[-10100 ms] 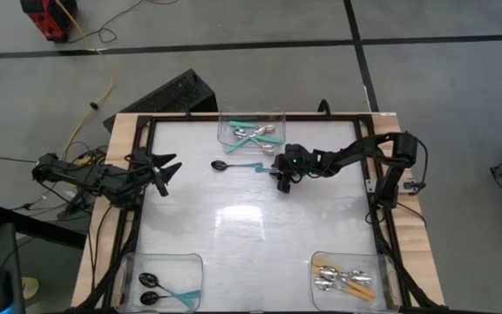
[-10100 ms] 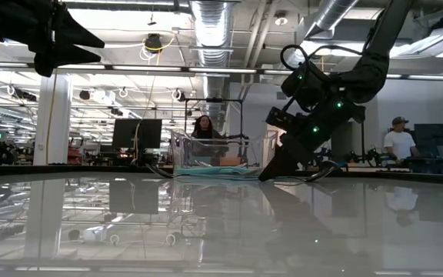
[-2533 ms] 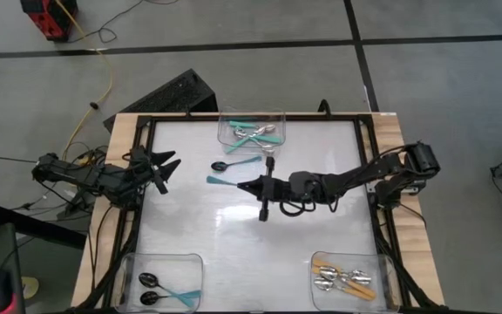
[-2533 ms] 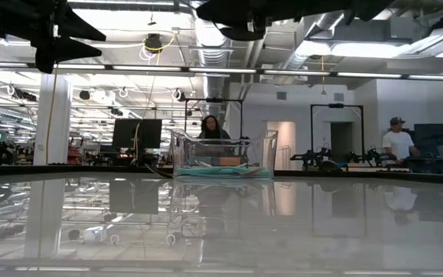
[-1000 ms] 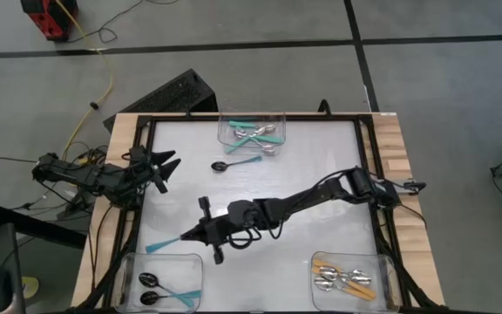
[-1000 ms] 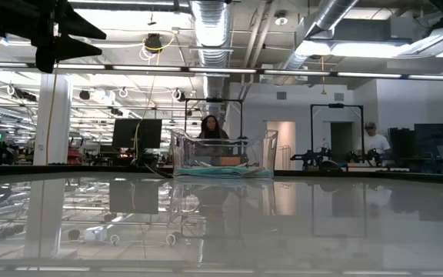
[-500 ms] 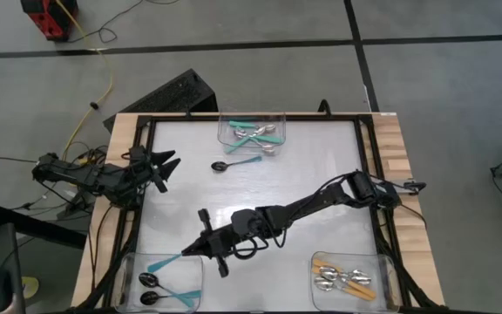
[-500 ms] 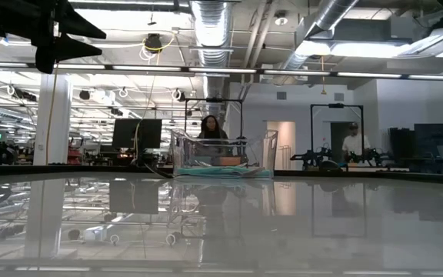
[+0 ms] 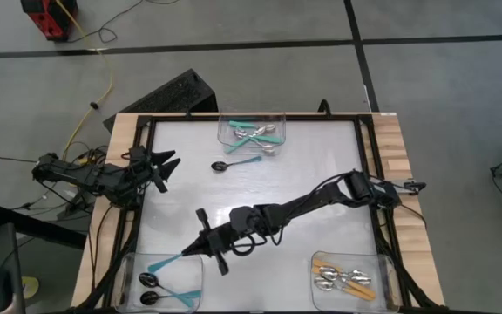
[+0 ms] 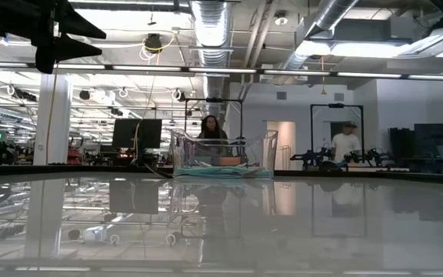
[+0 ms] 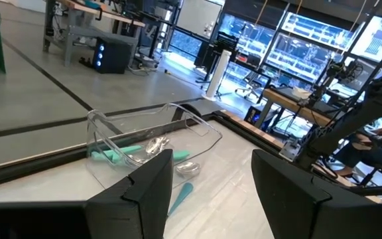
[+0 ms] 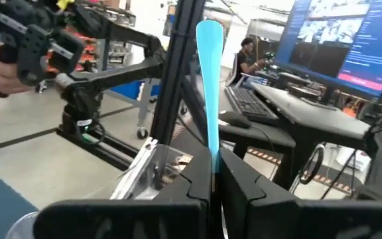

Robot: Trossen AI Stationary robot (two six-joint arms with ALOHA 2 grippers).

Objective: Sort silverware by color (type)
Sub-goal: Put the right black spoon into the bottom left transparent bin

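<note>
My right gripper (image 9: 190, 253) reaches across the table to the near left bin (image 9: 129, 262) and is shut on a teal-handled spoon (image 9: 164, 261). The spoon's handle (image 12: 209, 79) sticks out past the fingertips, and its bowl is hidden between the fingers. That bin holds two black-bowled, teal-handled spoons (image 9: 151, 281). One more such spoon (image 9: 236, 163) lies flat on the table near the far bin (image 9: 251, 131), which holds silver-bowled teal spoons. My left gripper (image 9: 166, 164) waits open at the table's left edge. My right gripper pinches the spoon between its two fingers at the handle's lower part (image 12: 213, 156), toward the bowl end. The handle runs on along the fingers and out past their tips. The fingers lie about level, pointing toward the table's near left corner. The spoon is lifted clear, its handle tip over the bin's far rim.
A near right bin (image 9: 382, 262) holds orange-handled spoons (image 9: 342, 279). A black frame (image 9: 142, 131) runs around the white table top. The left wrist view shows the far bin (image 11: 105, 143) and the loose spoon (image 11: 181, 191). People stand in the room behind.
My right gripper has shut on the spoon and swung a long way toward the table's near edge. The handle tip has gone from near the far bin to over the near left bin's far rim.
</note>
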